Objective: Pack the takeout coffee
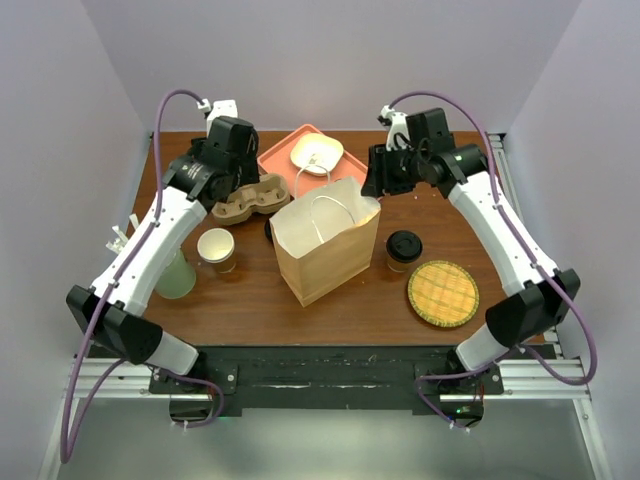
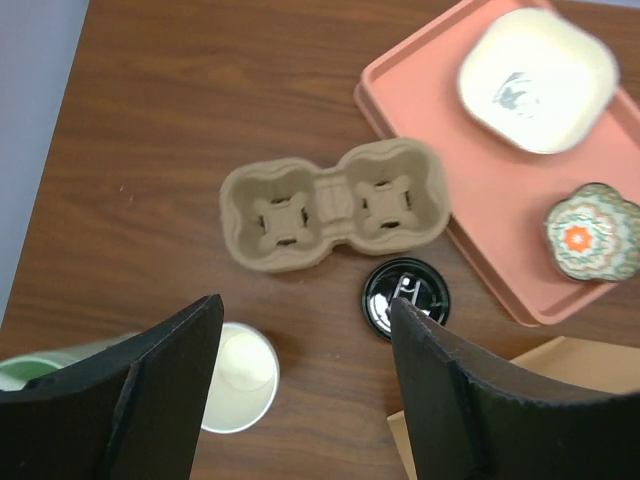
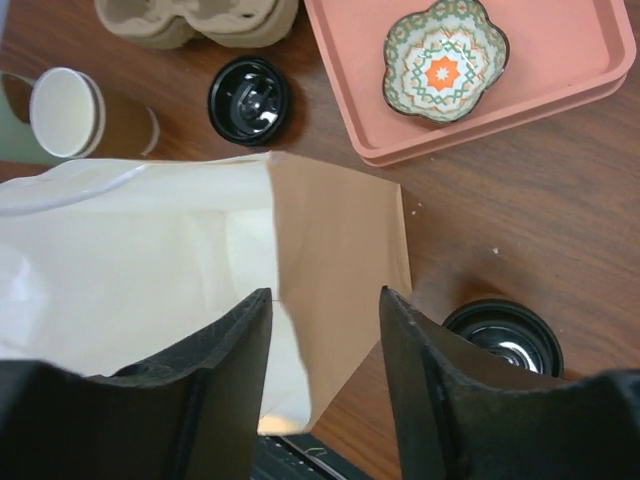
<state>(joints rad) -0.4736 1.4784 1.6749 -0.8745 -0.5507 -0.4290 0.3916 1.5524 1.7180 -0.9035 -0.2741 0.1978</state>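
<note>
The right gripper hangs jaws apart over the paper bag, the left gripper gaping likewise, while the takeout coffee stands just beside the bag, probably light and crushable, best pinched gently below its lid.

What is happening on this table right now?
The paper bag stands open; the right end effector hovers open over its rim. The takeout coffee stands on the table beside the bag, not yet picked up. The left end effector is open above the cup carrier, holding nothing.
</note>
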